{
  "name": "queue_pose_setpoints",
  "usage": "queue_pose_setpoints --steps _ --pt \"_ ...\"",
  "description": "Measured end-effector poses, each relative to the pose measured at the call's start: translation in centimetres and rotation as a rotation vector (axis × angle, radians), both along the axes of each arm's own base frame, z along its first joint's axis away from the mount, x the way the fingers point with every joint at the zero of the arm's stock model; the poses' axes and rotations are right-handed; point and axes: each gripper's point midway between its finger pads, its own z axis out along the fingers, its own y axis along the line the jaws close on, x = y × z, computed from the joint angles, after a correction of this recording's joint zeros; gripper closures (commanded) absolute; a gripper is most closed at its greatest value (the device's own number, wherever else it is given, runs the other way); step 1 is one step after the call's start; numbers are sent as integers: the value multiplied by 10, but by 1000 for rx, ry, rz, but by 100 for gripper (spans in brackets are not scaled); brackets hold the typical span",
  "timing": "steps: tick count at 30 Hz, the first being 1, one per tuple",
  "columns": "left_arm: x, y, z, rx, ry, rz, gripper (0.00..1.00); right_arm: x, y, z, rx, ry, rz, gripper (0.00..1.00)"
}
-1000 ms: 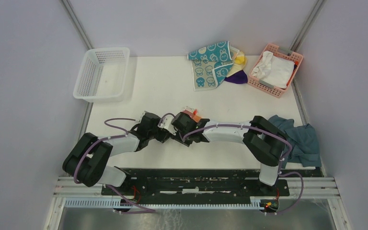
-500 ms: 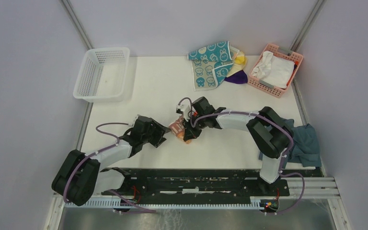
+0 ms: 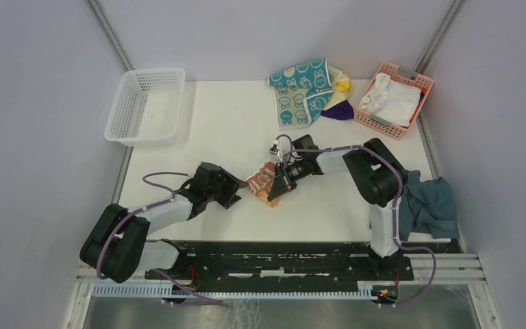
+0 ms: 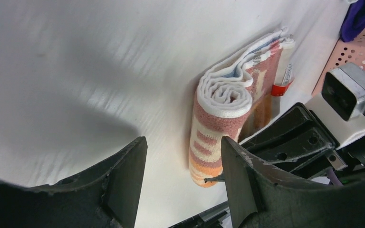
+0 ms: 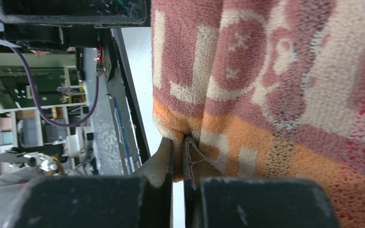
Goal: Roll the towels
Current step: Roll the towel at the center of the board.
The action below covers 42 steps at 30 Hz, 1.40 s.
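white surface (image 3: 212, 137), top view: the rolled peach towel (image 3: 263, 182) lies mid-surface, right jaws clamped on its edge, left jaws just beside it. the pink basket (image 3: 411, 74) holds a white cloth (image 3: 392, 99). left wrist: left jaws wide, towel just beyond them, apart. right wrist: jaws nearly closed, pinching its orange hem.
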Motion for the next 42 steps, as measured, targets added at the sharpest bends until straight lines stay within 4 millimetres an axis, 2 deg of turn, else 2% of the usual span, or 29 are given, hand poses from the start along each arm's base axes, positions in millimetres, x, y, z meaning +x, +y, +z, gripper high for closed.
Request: queue_pose_setpoints --steps 12,20,25,28,33,38,42 --pt "31 -30 9 -69 -27 -56 39 6 -8 -3 -42 164 -25 94" --pt "38 -36 -12 -28 2 -90 53 6 -11 -3 -77 173 -27 92" --pt "43 -41 -17 -3 -10 -128 70 9 -16 -1 -129 118 -38 81" --pt "43 -41 -18 4 -11 -136 73 13 -20 1 -181 46 -49 67" --pt "40 -38 -17 17 -1 -130 75 16 -27 11 -309 -161 -68 53" --pt "33 -25 -16 72 24 -107 75 16 -27 35 -446 -471 -66 47" --pt "26 -18 -15 99 47 -97 75 5 -7 52 -481 -690 -29 46"
